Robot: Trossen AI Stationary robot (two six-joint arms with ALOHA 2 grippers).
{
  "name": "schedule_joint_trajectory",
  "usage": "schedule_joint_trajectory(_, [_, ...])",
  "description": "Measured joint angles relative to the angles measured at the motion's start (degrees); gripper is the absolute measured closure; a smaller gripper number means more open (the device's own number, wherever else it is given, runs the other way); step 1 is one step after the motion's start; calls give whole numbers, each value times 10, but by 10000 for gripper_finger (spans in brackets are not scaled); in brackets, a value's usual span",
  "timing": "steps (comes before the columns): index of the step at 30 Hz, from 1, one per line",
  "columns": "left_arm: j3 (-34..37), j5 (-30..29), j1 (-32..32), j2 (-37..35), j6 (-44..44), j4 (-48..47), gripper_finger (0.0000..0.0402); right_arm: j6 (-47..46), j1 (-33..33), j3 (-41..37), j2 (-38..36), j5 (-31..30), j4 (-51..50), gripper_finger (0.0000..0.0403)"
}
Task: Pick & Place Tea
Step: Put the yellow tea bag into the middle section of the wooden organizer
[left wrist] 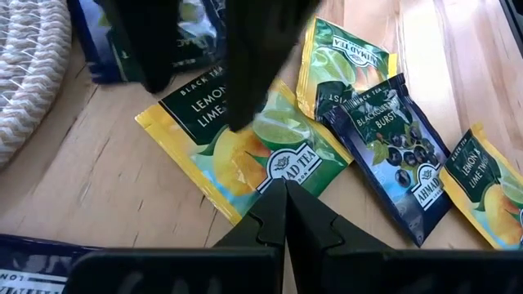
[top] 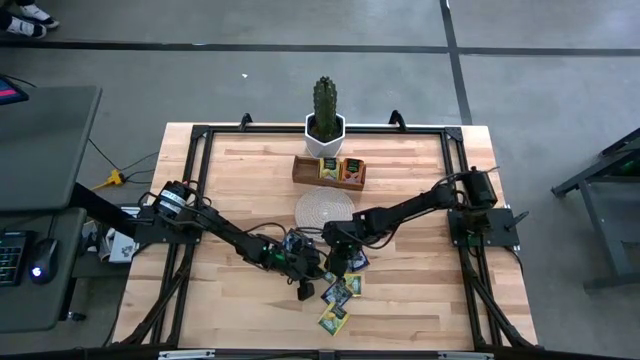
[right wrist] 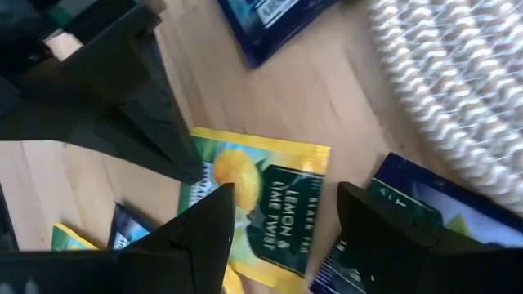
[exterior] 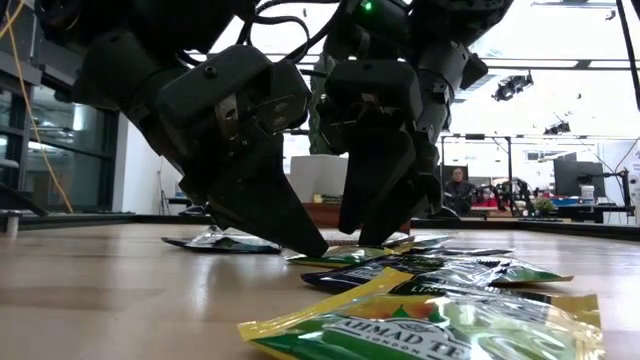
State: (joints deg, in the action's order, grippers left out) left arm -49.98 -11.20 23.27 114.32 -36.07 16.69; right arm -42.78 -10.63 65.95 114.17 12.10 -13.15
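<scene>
**Fingers meet over a lemon-lime sachet**

Fingers of the right gripper (right wrist: pixel 282 216) spread wide astride the lemon-lime sachet (right wrist: pixel 261 204); left gripper (left wrist: pixel 286 214) pinched together, tip pressing the same sachet's edge. Lies flat on the counter (top: pixel 240 180), just beside the round woven mat (top: pixel 325 208), among other tea sachets (top: pixel 340 292). Likely feather-light, thin, slick, crinkly foil: prone to sliding. Best pinched across a raised edge.
</scene>
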Motion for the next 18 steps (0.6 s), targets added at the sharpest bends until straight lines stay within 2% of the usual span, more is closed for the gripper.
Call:
schedule_joint_trajectory(7, [0,-1,0,0,10,0,402,-2,-26,-1,2,-55,4,193])
schedule_joint_trajectory(18, [0,-2,0,0,13,-1,402,95,-59,-1,4,-138,-8,206])
